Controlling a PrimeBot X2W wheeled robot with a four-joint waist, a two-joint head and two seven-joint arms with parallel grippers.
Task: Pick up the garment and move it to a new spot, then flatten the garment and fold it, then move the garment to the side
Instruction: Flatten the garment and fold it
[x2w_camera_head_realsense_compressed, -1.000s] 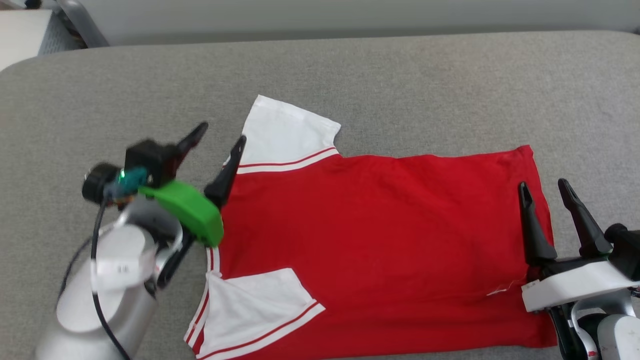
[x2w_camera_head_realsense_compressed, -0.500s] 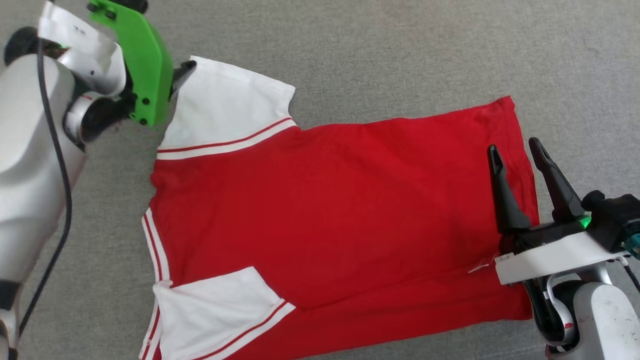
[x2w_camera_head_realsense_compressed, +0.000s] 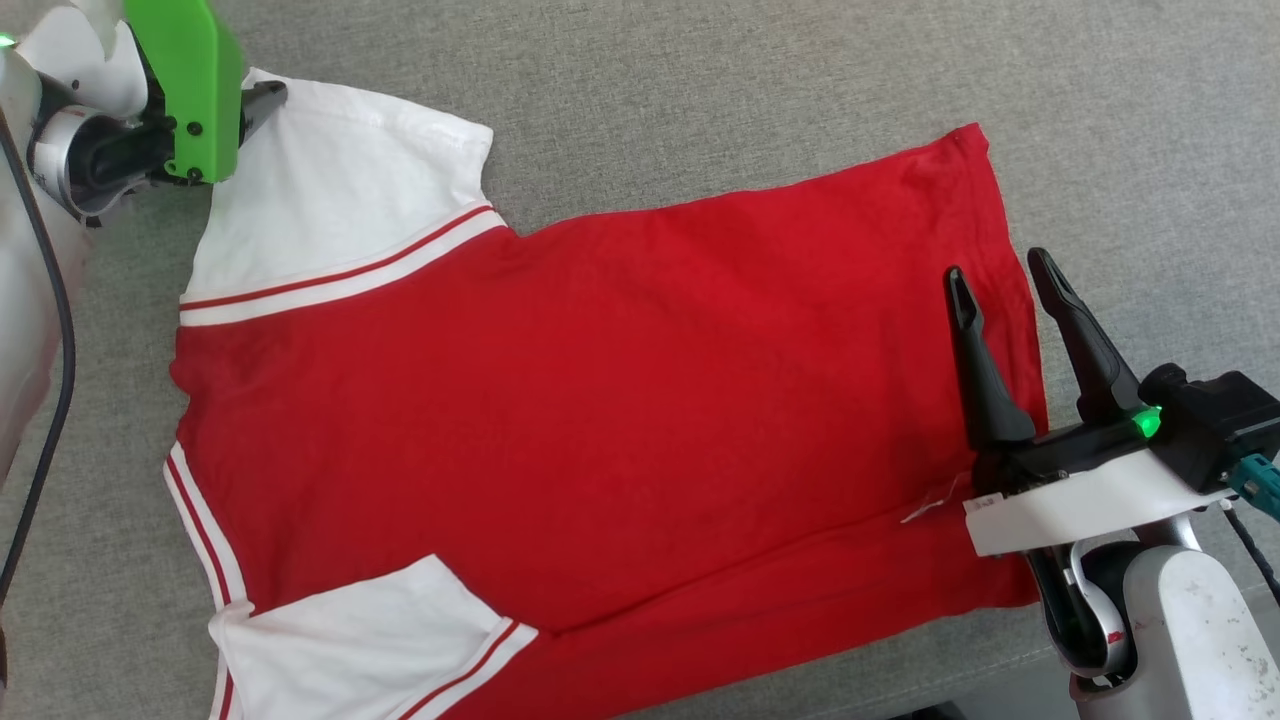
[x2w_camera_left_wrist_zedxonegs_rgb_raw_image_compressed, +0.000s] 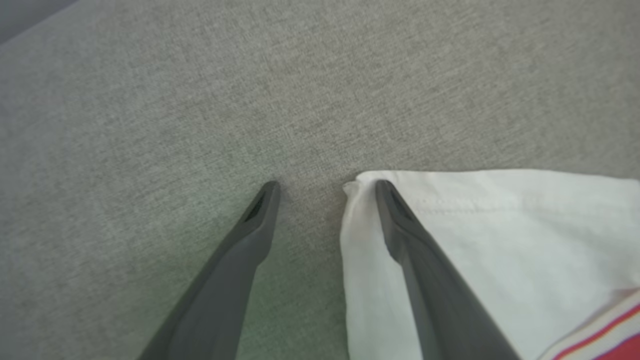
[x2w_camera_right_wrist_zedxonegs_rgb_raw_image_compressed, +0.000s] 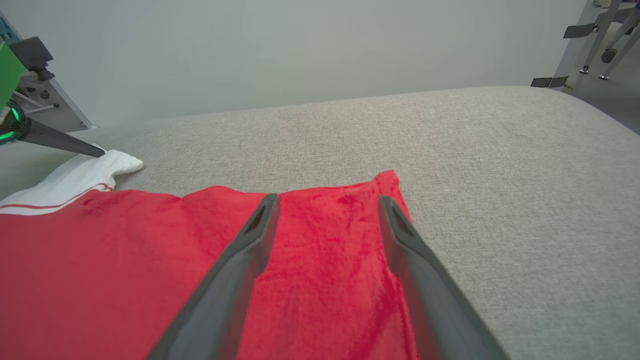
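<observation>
While the garment (x2w_camera_head_realsense_compressed: 600, 400) lies spread flat on the grey cloth-covered desk (x2w_camera_head_realsense_compressed: 700, 90), both end effectors gape wide and hold nothing. The left end effector (x2w_camera_left_wrist_zedxonegs_rgb_raw_image_compressed: 325, 187) straddles the corner of the far white sleeve (x2w_camera_head_realsense_compressed: 330, 180). The right end effector (x2w_camera_head_realsense_compressed: 998, 270) hovers over the red hem (x2w_camera_head_realsense_compressed: 985, 200). For a clean pinch, the left should probably close low on the sleeve edge alone, without dragging the body.

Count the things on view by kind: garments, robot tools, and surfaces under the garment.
Red jersey shirt with white sleeves: 1
Dark two-fingered tools, left tool and right tool: 2
Grey fabric-covered surface: 1
Total: 4
</observation>
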